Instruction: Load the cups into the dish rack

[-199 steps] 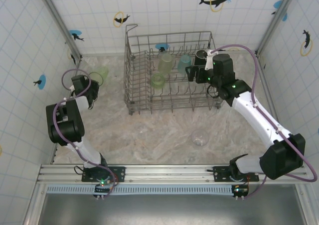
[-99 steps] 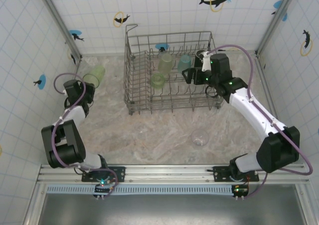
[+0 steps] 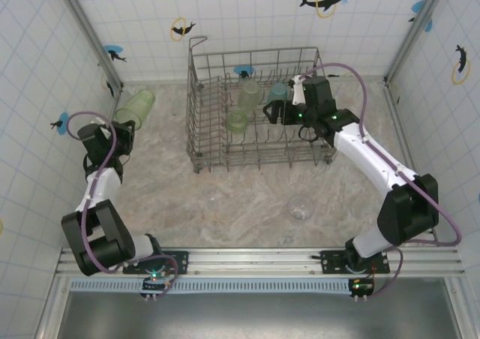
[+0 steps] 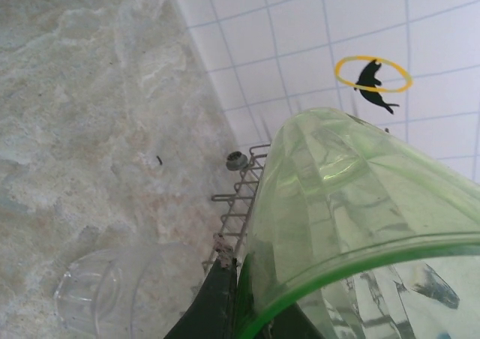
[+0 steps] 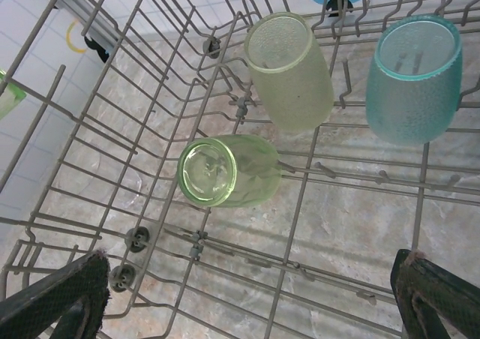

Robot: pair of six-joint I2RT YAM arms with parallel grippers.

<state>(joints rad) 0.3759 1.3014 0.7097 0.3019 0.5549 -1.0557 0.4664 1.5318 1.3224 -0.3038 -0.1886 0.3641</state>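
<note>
Tumblers (image 5: 225,172) of translucent green lie tipped among the tines of the grey wire dish rack (image 3: 201,129), beside a pebbled teal cup (image 5: 412,76). The left gripper (image 3: 122,131) pinches another faceted green tumbler (image 4: 337,204) (glossy, by its rim) near the tiled wall (image 3: 45,69). The right gripper (image 5: 247,301) gapes wide above the rack.

Both arms share one build: the left arm (image 3: 101,187) and the right arm (image 3: 375,163) have glossy white links between bulky black joint housings. A mauve cable (image 3: 352,72) loops loosely along the right arm, and a matching cable runs along the left. Small green lights glow on the right arm's wrist housing (image 3: 330,117) and below the black bases (image 3: 154,263), which are bolted to a silver aluminium rail (image 3: 247,258). The right hand (image 3: 271,112) is black, and its fingers (image 5: 56,298) are dark with a fine cross-hatched face. The left hand (image 3: 124,129) is black too — its one visible finger (image 4: 217,301) looks dark green-black close up.
</note>
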